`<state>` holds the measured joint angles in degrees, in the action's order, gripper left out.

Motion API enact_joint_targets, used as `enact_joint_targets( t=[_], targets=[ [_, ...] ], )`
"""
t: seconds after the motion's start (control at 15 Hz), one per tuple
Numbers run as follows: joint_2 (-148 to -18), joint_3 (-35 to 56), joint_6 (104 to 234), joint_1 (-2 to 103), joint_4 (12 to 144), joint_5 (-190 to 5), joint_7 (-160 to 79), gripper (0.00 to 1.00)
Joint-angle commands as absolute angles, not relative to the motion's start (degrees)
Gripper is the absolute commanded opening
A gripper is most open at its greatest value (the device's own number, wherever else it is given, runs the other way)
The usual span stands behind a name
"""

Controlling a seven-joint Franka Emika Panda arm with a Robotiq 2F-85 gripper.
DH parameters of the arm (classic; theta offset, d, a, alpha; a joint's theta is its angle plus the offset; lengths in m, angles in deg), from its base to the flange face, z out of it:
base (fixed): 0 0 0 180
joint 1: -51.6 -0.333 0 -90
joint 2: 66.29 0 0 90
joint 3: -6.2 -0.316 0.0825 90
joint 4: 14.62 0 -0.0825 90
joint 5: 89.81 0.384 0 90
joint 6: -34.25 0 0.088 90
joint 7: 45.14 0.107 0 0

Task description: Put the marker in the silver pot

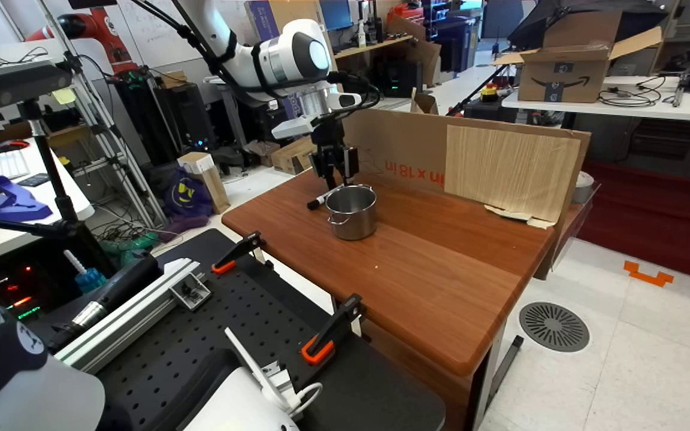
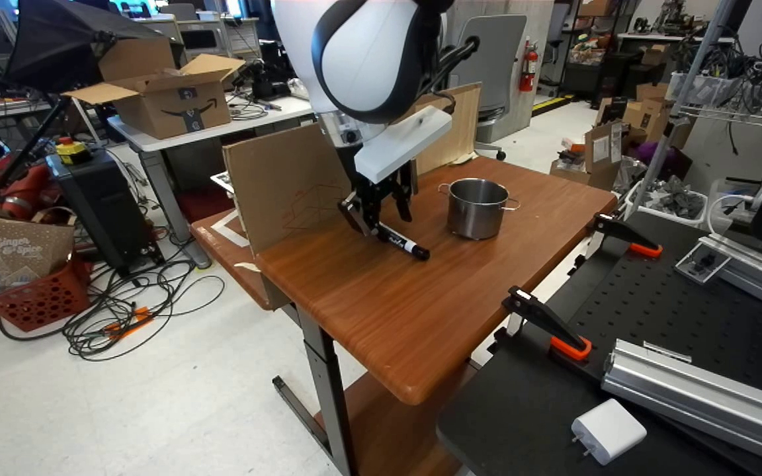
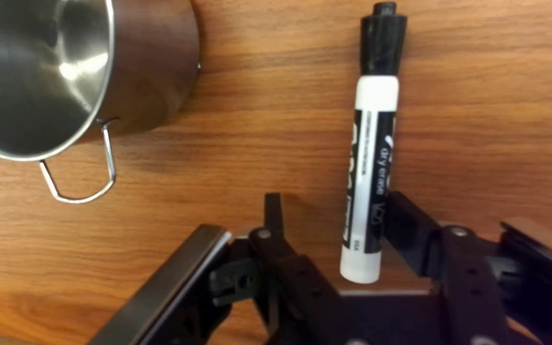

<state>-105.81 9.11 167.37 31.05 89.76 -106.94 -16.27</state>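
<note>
The marker lies on the wooden tabletop between the fingertips of the gripper — its black cap pointing forward, beyond the fingertips, its white tail end back between the fingers. In the wrist view the long axis runs nearly straight ahead from the gripper, slightly slanted. The fingers stand parted: wood shows between the marker and the left-hand finger, while the right-hand one is so close that I cannot tell whether they touch.

Ahead of the fingers, off to the left in that view, the silver pot stands upright, apart from both, a wire handle on its near side. A cardboard panel stands beyond the fingers in an exterior view.

The pot's mouth faces up — what shows of its inside is dark, shiny metal with a bright reflection.
</note>
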Motion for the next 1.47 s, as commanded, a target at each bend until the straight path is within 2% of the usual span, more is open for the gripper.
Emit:
enact_joint_targets(
  t=[0.0,0.2,0.27,0.4,0.93,1.4],
  targets=[
    [-106.8,10.7,167.1,29.7,88.2,-108.7,-14.9,0.28],
    [-105.8,10.6,167.2,29.9,88.8,-108.7,-15.3,0.05],
    [-105.0,10.5,167.6,30.1,89.3,-108.6,-15.5,0.01],
    [-103.3,10.0,168.0,30.7,90.2,-108.0,-16.2,0.05],
    [-90.2,9.7,171.4,33.2,97.9,-108.2,-15.2,0.05],
    [-81.5,12.7,186.6,35.6,110.1,-112.0,-6.7,0.05]
  ],
)
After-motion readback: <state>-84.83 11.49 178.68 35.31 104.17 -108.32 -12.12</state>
